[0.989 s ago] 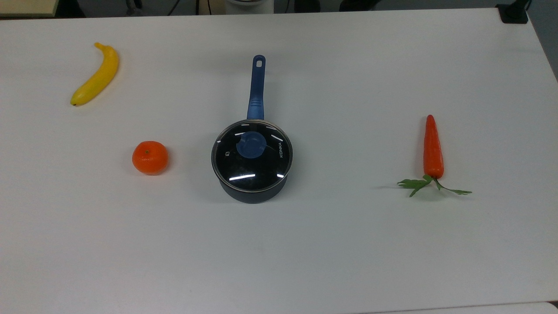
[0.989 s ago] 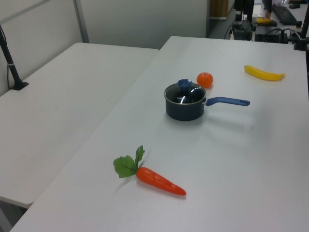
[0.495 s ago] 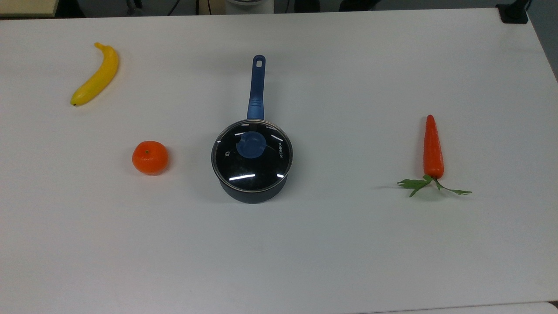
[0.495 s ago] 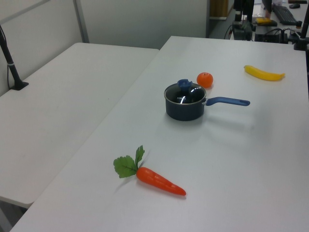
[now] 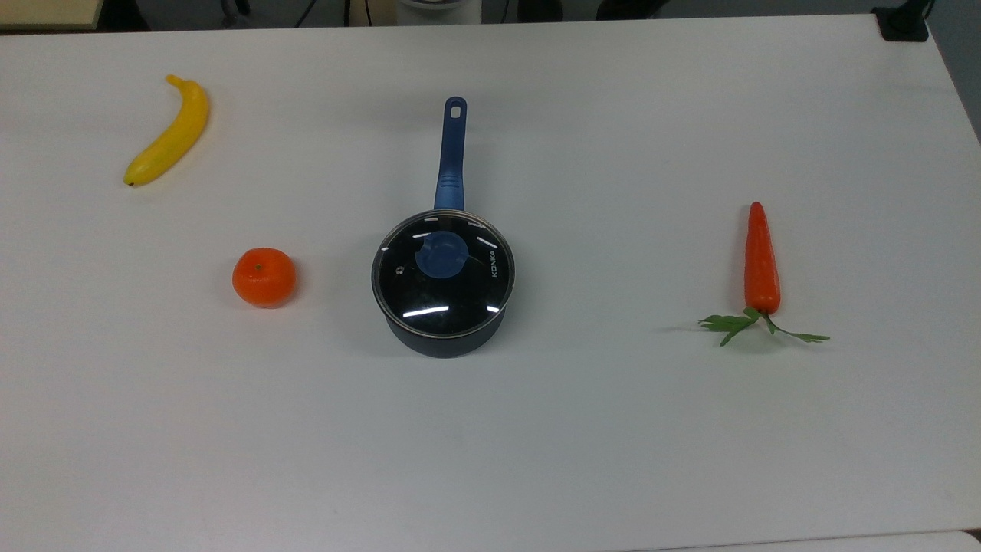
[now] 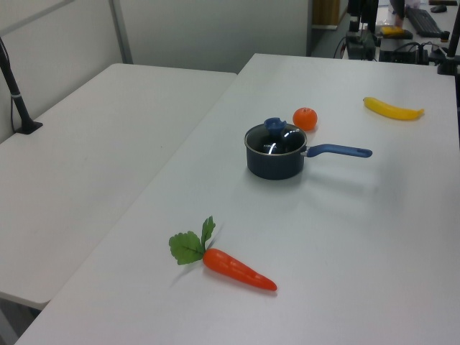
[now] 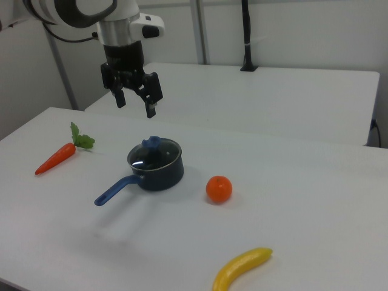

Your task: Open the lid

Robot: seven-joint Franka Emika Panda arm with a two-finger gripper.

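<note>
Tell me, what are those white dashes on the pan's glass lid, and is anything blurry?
In the top view, the dashes on the lid are glare from lights above; the KONKA print stays readable. In the left view, glare leaves only small streaks on the lid. In the right view, the banana looks soft.

Right view: arm comes in from the 11 o'clock corner, white upper links, black wrist section pointing straight down. Gripper (image 7: 135, 104) hangs in the air at about 10 o'clock of frame center, fingers aimed down toward 6 o'clock. Fingers spread wide apart, nothing between them. One fingertip (image 7: 119, 100) sits at 9 o'clock of the gap, the other fingertip (image 7: 151, 110) at 3 o'clock and slightly lower.
</note>
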